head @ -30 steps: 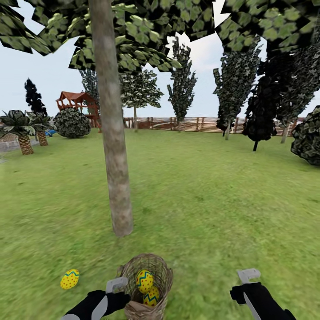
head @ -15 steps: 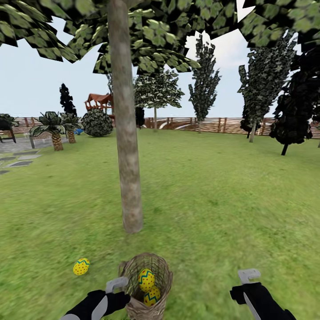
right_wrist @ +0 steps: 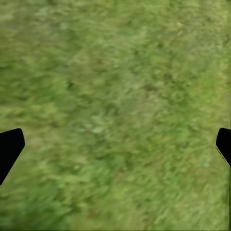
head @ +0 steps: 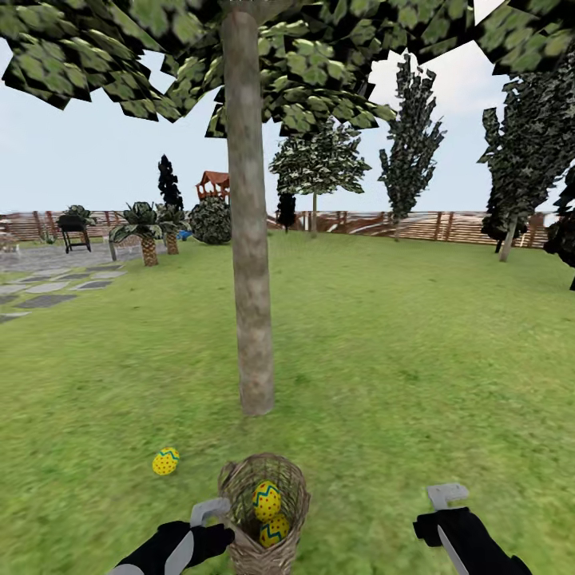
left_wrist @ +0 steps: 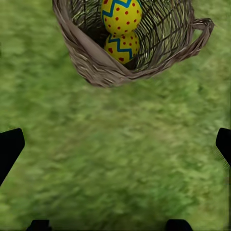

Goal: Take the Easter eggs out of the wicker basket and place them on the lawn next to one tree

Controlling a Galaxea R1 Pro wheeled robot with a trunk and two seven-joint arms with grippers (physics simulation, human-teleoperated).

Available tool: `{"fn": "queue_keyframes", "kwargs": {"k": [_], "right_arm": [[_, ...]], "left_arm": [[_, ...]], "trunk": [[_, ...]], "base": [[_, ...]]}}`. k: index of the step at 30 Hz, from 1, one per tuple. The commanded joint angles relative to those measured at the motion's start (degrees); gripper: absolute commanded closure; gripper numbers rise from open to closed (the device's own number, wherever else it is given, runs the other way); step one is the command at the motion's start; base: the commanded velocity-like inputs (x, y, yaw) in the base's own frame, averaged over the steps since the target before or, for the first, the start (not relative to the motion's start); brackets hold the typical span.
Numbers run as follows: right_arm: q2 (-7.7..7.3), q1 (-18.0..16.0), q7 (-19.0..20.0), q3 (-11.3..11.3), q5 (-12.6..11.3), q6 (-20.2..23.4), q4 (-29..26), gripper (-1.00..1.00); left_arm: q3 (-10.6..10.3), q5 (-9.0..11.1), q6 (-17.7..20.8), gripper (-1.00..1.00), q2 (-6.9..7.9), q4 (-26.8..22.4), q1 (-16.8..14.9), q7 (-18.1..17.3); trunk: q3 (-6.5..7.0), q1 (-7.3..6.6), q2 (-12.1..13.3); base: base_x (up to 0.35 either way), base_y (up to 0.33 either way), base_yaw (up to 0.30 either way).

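The three Easter eggs are split: two [left_wrist: 121, 14] [left_wrist: 122, 46] lie stacked in the wicker basket [head: 265, 511], which sits just beyond the left gripper's [left_wrist: 115, 144] wide-apart, empty fingers, and one [head: 165, 461] lies on the lawn [head: 383, 383] further out to that gripper's left, short of the tree [head: 254, 319]. Over the last second the whole view has swung, so the camera turned while basket and loose egg probably kept their places; I judge two eggs placed and one left to move. The right gripper [right_wrist: 115, 144] hangs over bare grass, fingers spread, and beyond the trunk the mottled lawn runs to the slatted fence [head: 447, 226], with paving slabs [head: 48, 289] far left.
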Motion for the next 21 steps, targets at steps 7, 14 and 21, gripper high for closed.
{"fn": "queue_keyframes", "kwargs": {"k": [7, 14, 21], "right_arm": [[-0.08, -0.02, -0.16, 0.28, 0.16, 0.30, -0.08, -1.00], [-0.08, -0.02, -0.16, 0.28, 0.16, 0.30, -0.08, -1.00], [-0.08, -0.02, -0.18, 0.28, 0.16, 0.30, -0.08, -1.00]], "left_arm": [[0.26, 0.18, 0.41, -1.00, -0.03, -0.13, -0.03, -0.08], [0.26, 0.18, 0.33, -1.00, -0.05, -0.14, -0.03, -0.10], [0.26, 0.18, 0.32, -1.00, -0.05, -0.22, -0.03, -0.10]], "trunk": [[1.17, -1.53, 2.75], [2.42, -3.07, 5.56], [3.68, -4.61, 8.37]], "base": [[0.000, -0.344, 0.294], [0.000, -0.344, 0.294], [0.000, -0.343, 0.294]]}}
